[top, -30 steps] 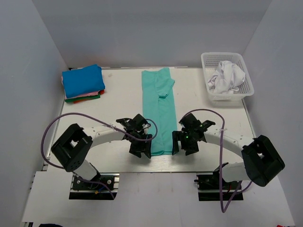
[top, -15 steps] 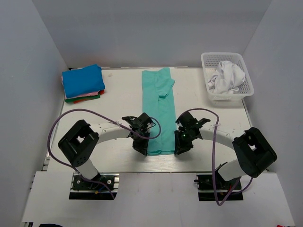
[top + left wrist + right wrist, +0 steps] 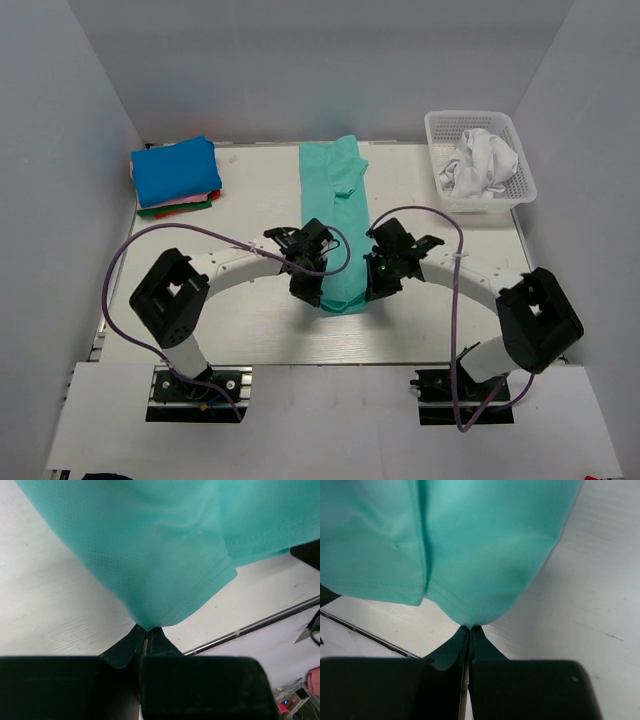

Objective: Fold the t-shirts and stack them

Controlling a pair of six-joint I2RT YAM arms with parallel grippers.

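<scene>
A teal t-shirt [image 3: 336, 215], folded lengthwise into a long strip, lies down the middle of the table. My left gripper [image 3: 318, 293] is shut on its near left corner, and my right gripper [image 3: 372, 288] is shut on its near right corner. The near hem is lifted off the table and hangs between the two. In the left wrist view the teal cloth [image 3: 150, 570] runs into the shut jaws of the left gripper [image 3: 146, 630]. The right wrist view shows the same cloth [image 3: 480, 550] pinched by the right gripper [image 3: 470, 627]. A stack of folded t-shirts [image 3: 176, 175], blue on top, sits at the back left.
A white basket [image 3: 505, 193] holding a crumpled white t-shirt [image 3: 480, 162] stands at the back right. Grey walls close in the table on three sides. The table's near edge with a metal rail [image 3: 260, 625] runs on the near side of the grippers.
Both grippers have shut on the teal t-shirt's near corners and moved away from the near edge, lifting the hem. The shirt's far end has bunched slightly.
</scene>
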